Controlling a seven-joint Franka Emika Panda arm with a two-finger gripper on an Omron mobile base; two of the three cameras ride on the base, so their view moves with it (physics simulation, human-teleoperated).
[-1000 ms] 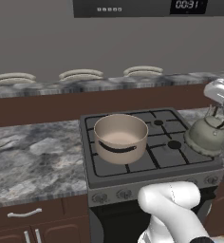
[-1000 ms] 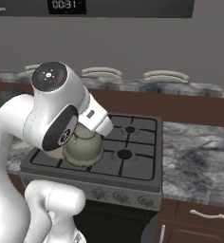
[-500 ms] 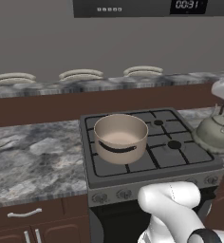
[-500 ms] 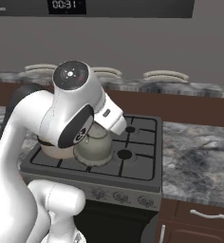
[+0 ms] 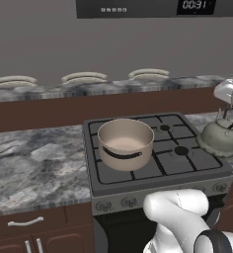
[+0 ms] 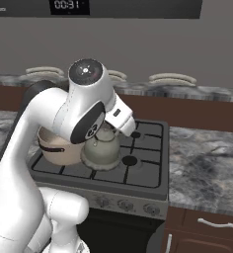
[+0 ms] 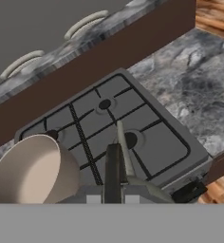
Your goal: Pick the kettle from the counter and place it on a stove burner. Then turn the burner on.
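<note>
Cooktop (image 5: 138, 175) mid-frame, pot (image 5: 125, 143) at its left | gripper (image 7: 115, 182) pinching kettle (image 6: 102, 150) handle | advice: lowering level onto lower-right burner (image 5: 181, 150), avoiding pot.

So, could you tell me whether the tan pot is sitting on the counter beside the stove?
No, the pot sits on the stove's black grate, over its front left part.

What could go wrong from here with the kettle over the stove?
1. The kettle hangs by its thin handle, carried close beside the tan pot; a swing could knock the pot.
2. The front right burner sits near the cooktop edge; an off-centre drop could leave the kettle tilted on the grate.
3. The knobs lie low on the front panel, and the arm hides part of that panel in the right base view.
</note>
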